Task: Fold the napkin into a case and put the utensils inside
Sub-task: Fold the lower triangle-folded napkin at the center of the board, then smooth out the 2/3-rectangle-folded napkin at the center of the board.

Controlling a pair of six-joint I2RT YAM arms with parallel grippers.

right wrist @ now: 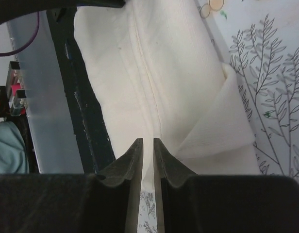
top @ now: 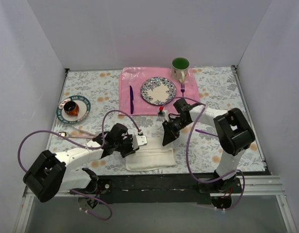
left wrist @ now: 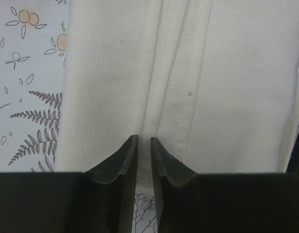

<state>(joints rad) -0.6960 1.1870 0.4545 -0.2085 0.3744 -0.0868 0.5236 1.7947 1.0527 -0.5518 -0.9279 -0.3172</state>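
**Item 1. Left hand (left wrist: 143,141).** Dark fingers are pressed almost together, with a thin slit between them. A raised crease of cloth runs straight into the slit, but the hand is judged to be empty, just over the cloth.

**Item 2. Right hand (right wrist: 148,141).** Same posture: a narrow slit with a fold line leading into it, likewise judged to be empty, above the cloth.

**Item 3. Cream-white soft cloth napkin (top: 150,158).**
- Location: at 6 o'clock on the floral-patterned counter (top: 212,92), close to the near edge, between the two arms.
- Form: a flat oblong band of several layers.
- Long axis: runs 9 to 3 o'clock.
- Hands: the left hand is at its 11 o'clock corner and the right hand at its 1 o'clock corner.
- Corner detail: the right wrist view shows one corner turned over as a triangular flap (right wrist: 222,126).
- Pocket: which end opens cannot be told.

**Handling (judgement).**
- The napkin is light and limp and has no stiffness of its own.
- Its layers are likely to slide over each other and lose the crease if dragged.
- It is best taken at the hemmed corners, pinching every layer together.
- Both ends should be moved evenly so the band stays straight.

**Item 4. Other stock, 12 o'clock side.**
- Pink rectangular placemat (top: 126,77).
- Round floral plate (top: 158,91).
- Dark purple knife (top: 131,99).
- Dark purple fork (top: 182,89).
- Green-lined mug (top: 180,65).
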